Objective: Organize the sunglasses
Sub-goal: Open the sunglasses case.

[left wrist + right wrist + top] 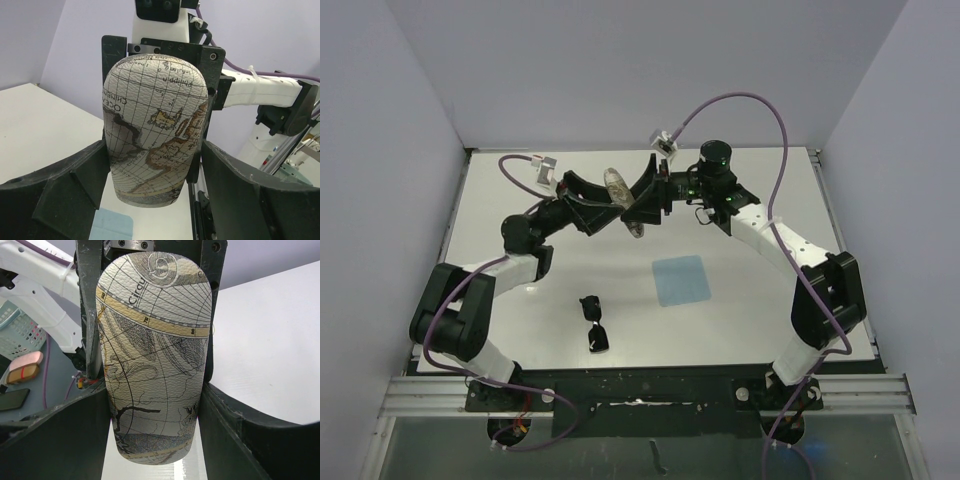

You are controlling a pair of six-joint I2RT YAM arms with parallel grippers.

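Sunglasses (594,322) lie well apart from fingers (583,187) around the case (155,125).

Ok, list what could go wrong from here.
1. The case hangs above the table, held between the left gripper and the right gripper from opposite sides. If their motions disagree, its rounded shell may slip out and drop.
2. The sunglasses lie on the table close to the left arm. A low swing back could knock them.
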